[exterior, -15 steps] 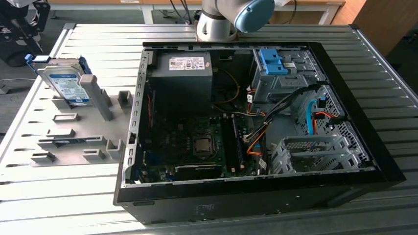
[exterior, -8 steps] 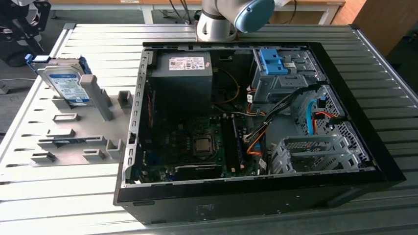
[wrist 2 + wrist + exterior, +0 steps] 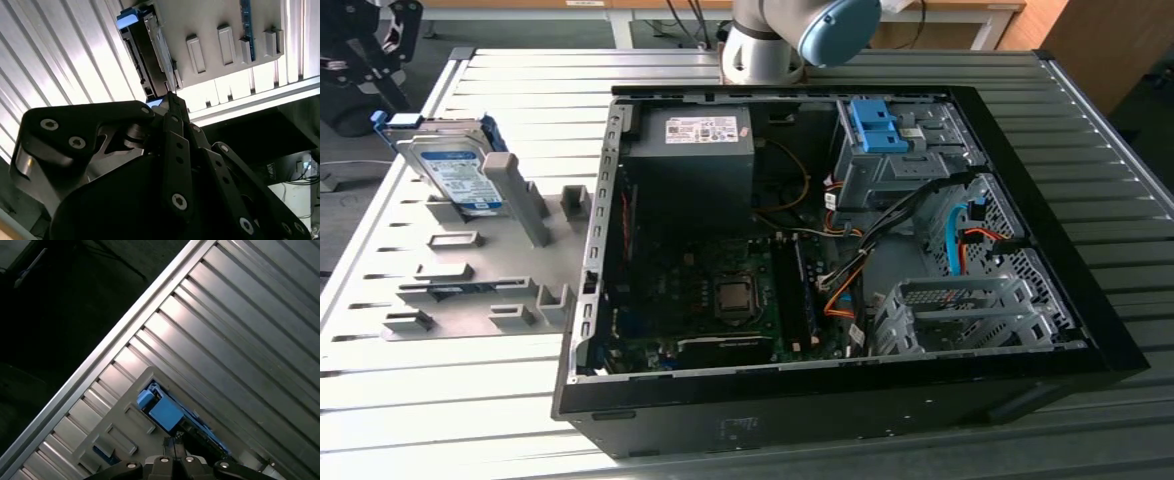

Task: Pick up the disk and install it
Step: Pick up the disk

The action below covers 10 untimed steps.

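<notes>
We see the gripper [image 3: 170, 97] over the slatted table [image 3: 454, 420], jaws drawn narrow, nearly together, holding nothing. The disk [image 3: 454, 170] sits just ahead of the tips, not gripped. It stands tilted on edge in the gray holder [image 3: 467, 290]. In the first wrist view its blue rail [image 3: 165, 414] is the part nearest the gripper. Beyond the holder, well apart from the gripper, we note the open case [image 3: 827, 415] lying on its side. Inside it, a black box [image 3: 687, 165] on the gripper's side, then a bare blue bracket [image 3: 874, 125] farther off.
</notes>
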Available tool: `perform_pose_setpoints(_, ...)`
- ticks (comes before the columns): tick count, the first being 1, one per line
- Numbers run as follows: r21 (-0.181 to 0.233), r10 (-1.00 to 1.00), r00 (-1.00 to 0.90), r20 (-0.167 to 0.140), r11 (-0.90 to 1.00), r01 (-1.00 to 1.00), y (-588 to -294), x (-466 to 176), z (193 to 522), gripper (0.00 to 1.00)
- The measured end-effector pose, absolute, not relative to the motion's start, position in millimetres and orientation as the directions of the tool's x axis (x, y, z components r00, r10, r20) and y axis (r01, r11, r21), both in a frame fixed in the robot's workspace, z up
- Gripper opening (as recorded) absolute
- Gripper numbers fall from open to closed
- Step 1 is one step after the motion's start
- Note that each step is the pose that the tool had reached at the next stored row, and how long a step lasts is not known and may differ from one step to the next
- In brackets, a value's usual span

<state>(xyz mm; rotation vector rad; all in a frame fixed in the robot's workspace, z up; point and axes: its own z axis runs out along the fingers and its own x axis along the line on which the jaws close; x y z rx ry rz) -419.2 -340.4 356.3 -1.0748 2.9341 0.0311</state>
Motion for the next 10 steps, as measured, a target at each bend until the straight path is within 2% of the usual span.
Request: perform_pose_setpoints(10,0.013,-0.773,-0.634,-0.023,0.634,-0.774,-340.4,-419.2,355.0,0.11)
